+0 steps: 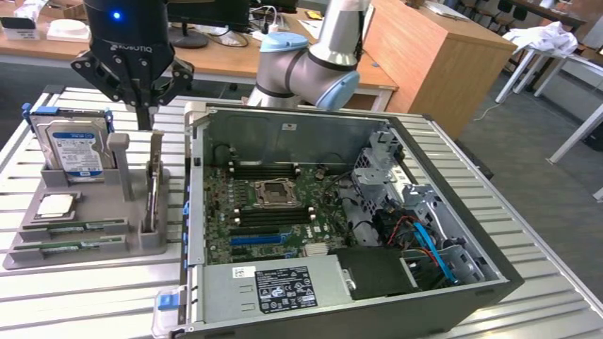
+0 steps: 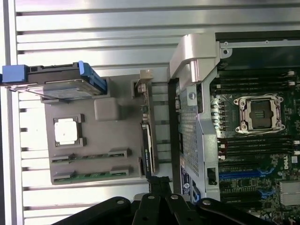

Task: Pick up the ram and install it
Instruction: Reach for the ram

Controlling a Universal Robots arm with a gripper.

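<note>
i see the ram lying flat in the front slot of the grey holder. its long axis runs across the exterior view's left to right, one end toward the open computer case. my gripper hangs over the holder's far end, fingers pressed together on nothing, well apart from the ram.

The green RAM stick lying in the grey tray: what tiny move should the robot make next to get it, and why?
Probably slide the black gripper along the grey plastic tray until it is over the long flat green ram stick. It is shut, empty and high above the tray's opposite end, away from the stick's slot.
</note>
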